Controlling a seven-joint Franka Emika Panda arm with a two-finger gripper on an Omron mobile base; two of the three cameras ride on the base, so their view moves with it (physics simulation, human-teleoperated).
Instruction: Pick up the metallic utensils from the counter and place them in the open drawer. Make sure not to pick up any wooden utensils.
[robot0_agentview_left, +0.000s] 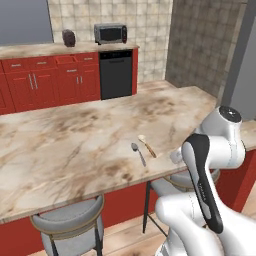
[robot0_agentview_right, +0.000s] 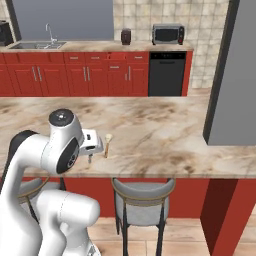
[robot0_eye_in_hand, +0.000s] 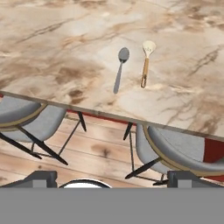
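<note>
An all-grey metal spoon (robot0_eye_in_hand: 120, 66) lies on the beige veined counter (robot0_eye_in_hand: 57, 52) near its front edge, bowl pointing away from me. Right beside it lies the wooden spoon (robot0_eye_in_hand: 146, 63), with a cream bowl and a tan handle. Both also show in the left base view, the metal spoon (robot0_agentview_left: 138, 152) to the left of the wooden spoon (robot0_agentview_left: 147, 146). My gripper (robot0_eye_in_hand: 113, 178) hangs above the counter's front edge, short of both spoons, open with nothing between its fingers. In the right base view the gripper (robot0_agentview_right: 90, 158) sits just left of the wooden spoon (robot0_agentview_right: 107, 144). The open drawer is in the red cabinets behind the counter, left of the dishwasher.
Grey-cushioned stools (robot0_agentview_left: 70, 220) (robot0_agentview_right: 142, 192) stand under the counter's front edge. Behind the counter, red cabinets carry a microwave (robot0_agentview_left: 110, 33) above a black dishwasher (robot0_agentview_left: 116, 74), with a steel sink (robot0_agentview_right: 37, 45) to the left. A tall grey block (robot0_agentview_right: 232, 75) rises at the right.
</note>
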